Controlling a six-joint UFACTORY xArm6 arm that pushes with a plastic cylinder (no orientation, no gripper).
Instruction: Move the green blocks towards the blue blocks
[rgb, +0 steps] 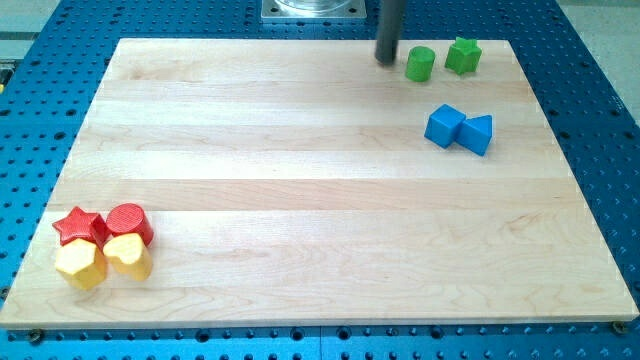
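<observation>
My tip (386, 60) rested on the wooden board (300, 180) near the view's top edge; being a bare rod, it held nothing and touched no block. Just to its right in the view stood the green cylinder (420, 63), close but apart, and beyond that the green star (463, 55). Below and to the right of my tip lay the blue cube (444, 126) touching the blue triangular block (477, 134), with bare wood between them and the greens. Far off toward the view's bottom left sat a tight cluster: red star (79, 226), red cylinder (129, 222), yellow hexagonal block (80, 264), yellow heart (128, 255). No writing was legible anywhere.
</observation>
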